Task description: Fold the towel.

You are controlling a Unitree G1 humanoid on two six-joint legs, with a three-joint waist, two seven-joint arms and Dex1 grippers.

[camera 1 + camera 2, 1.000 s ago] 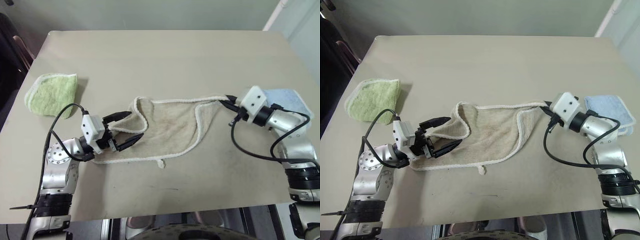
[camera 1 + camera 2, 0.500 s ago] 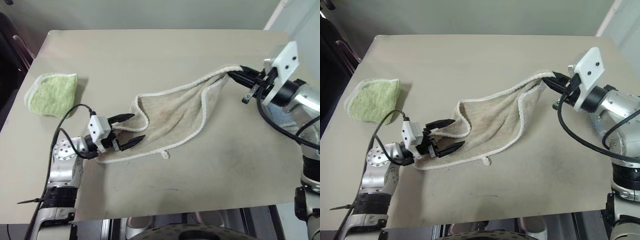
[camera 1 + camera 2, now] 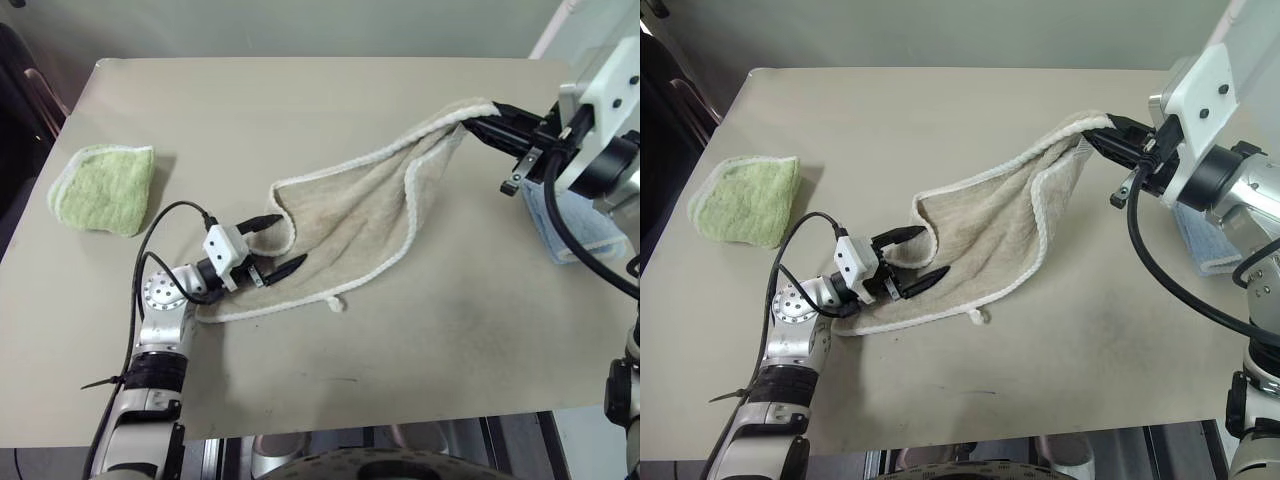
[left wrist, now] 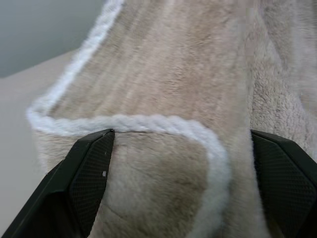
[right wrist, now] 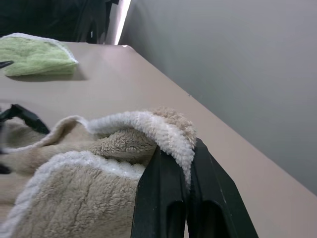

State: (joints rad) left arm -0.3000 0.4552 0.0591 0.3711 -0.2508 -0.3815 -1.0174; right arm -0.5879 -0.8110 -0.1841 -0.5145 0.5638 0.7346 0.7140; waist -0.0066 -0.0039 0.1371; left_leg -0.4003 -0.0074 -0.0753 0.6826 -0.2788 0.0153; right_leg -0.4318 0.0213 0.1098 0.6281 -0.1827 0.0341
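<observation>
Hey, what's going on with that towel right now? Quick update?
Right hand shut on towel corner, held above the table. Left hand open around the opposite end. Nothing in the way.

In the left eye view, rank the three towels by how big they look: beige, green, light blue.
1. Beige towel: largest by far, spread out and lifted at one corner.
2. Green towel: folded, fully visible.
3. Light blue towel: looks smallest, but the right arm covers much of it, so its ranking against the green one is unsure.
</observation>
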